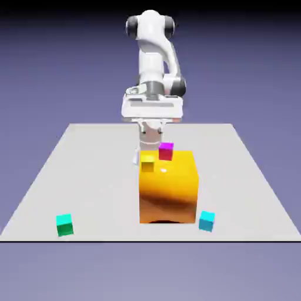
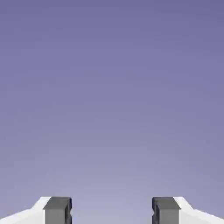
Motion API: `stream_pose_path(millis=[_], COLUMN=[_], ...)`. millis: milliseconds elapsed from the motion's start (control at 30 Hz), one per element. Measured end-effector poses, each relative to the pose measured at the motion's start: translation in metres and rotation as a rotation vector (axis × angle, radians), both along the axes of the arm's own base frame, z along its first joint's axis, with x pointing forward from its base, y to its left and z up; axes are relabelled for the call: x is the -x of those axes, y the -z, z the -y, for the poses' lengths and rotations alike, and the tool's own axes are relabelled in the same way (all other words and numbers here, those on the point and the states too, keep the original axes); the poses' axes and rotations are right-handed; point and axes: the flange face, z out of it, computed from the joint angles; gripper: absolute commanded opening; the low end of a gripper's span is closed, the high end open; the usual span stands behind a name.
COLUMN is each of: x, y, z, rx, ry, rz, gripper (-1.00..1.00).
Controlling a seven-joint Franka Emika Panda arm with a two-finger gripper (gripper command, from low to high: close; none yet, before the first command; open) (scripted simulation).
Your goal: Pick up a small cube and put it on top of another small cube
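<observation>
End effector (image 2: 112, 211) stands wide open, its jaws well apart and holding nothing.

The orange block (image 1: 168, 191) looks smooth and glossy, like polished plastic, with a small bright highlight; the white arm (image 1: 151, 56) has a smooth, plastic-like sheen. The tabletop (image 1: 94, 182) looks matt and even; the grey fingertips (image 2: 57, 211) appear dull and matt.
</observation>
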Motion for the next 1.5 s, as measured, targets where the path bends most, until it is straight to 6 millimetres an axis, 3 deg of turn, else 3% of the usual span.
stream_pose_path(millis=[267, 500, 700, 900, 967, 1100, 1133, 1200, 1367, 1500], x=[-0.061, -0.093, -0.103, -0.092, -0.091, -0.093, -0.093, -0.093, -0.092, -0.1], y=[0.053, 0.117, 0.182, 0.252, 0.254, 0.313, 0.324, 0.324, 0.25, 0.2], z=[0.069, 0.149, 0.219, 0.291, 0.294, 0.3, 0.3, 0.3, 0.291, 0.247], rx=[-0.094, -0.197, -0.296, -0.407, -0.411, -0.412, -0.411, -0.411, -0.413, -0.436], ry=[0.331, 0.646, 0.917, 1.205, 1.214, 1.214, 1.214, 1.214, 1.221, 1.321], rz=[-0.195, -0.34, -0.445, -0.528, -0.53, -0.53, -0.53, -0.53, -0.528, -0.511], gripper=[0.0, 0.0, 0.0, 0.0, 0.0, 0.0, -1.0, -1.0, -1.0, -1.0])
